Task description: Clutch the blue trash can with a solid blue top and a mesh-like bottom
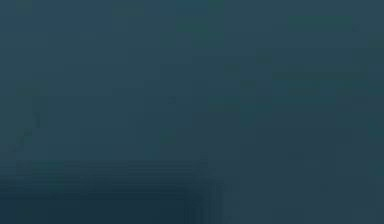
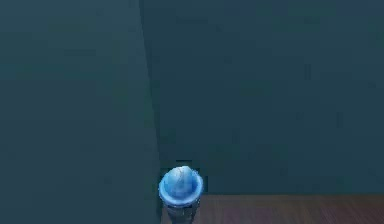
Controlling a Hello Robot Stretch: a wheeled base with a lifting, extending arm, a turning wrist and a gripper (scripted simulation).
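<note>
By the wall corner | blue trash can upright, contents hidden | claw: cannot tell

Plain dark teal wall, darker toward bottom

Arm side view. Trash can: cut off by the bottom edge. The blue top shows whole, but the mesh part (a dim strip under the rim) breaks off at once, so its base is hidden. Wall corner: its foot lies behind the can. Floor: cut off by the same edge.
</note>
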